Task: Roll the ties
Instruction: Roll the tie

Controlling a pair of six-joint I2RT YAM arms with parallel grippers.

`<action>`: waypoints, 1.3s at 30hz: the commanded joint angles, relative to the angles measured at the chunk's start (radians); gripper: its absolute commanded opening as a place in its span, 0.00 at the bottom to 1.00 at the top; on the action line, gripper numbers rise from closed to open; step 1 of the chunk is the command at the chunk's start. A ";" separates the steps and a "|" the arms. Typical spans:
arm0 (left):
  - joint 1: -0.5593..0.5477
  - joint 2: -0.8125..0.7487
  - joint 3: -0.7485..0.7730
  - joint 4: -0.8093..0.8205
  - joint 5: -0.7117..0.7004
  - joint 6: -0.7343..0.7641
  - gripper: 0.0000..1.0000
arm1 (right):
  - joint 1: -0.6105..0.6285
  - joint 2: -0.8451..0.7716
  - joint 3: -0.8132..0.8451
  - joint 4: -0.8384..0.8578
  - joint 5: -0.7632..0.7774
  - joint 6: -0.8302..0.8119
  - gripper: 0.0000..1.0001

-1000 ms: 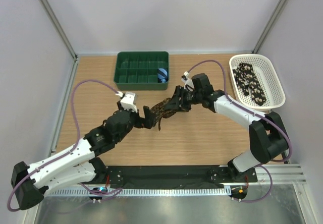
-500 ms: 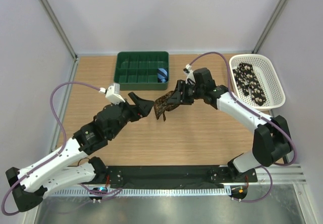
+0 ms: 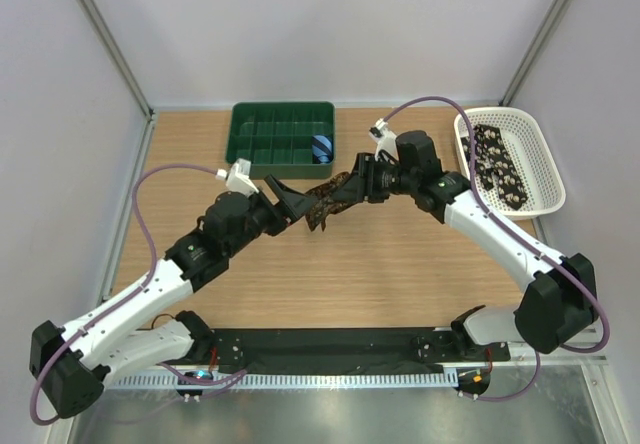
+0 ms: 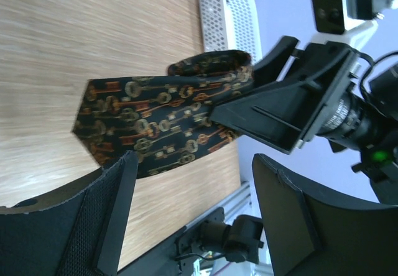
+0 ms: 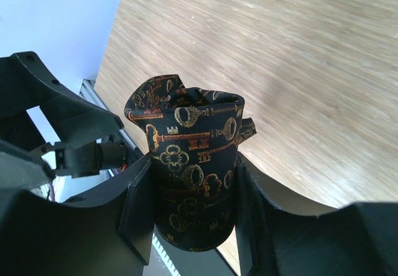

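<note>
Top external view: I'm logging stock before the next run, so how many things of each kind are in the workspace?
Neckties: 2, the key-patterned tie in the right gripper and the spotted tie in the white basket
Rolls: 1, the blue striped roll
Trays: 1, the green tray
Baskets: 1
Total: 5

A light wooden tabletop with a fine straight grain fills the floor of the enclosure, closed in by plain, pale grey-white walls. Slanted metal posts mark the rear corners. Along the near edge lie a black plate and a brushed metal ledge, all under soft, even light.
</note>
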 commanded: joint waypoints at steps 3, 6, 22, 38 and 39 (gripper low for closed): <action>0.003 0.033 -0.007 0.213 0.127 0.014 0.79 | 0.004 -0.027 0.038 0.050 -0.057 0.029 0.04; 0.005 0.039 -0.017 0.240 0.132 0.007 0.79 | 0.003 -0.030 0.035 0.046 -0.068 0.030 0.04; 0.021 0.056 -0.108 0.382 0.117 -0.040 0.77 | 0.004 -0.070 -0.002 0.158 -0.192 0.154 0.04; 0.031 0.032 -0.206 0.697 0.140 -0.093 0.76 | 0.004 -0.090 -0.109 0.412 -0.300 0.367 0.03; 0.029 0.032 -0.212 0.712 0.142 -0.107 0.76 | 0.004 -0.091 -0.111 0.420 -0.298 0.369 0.03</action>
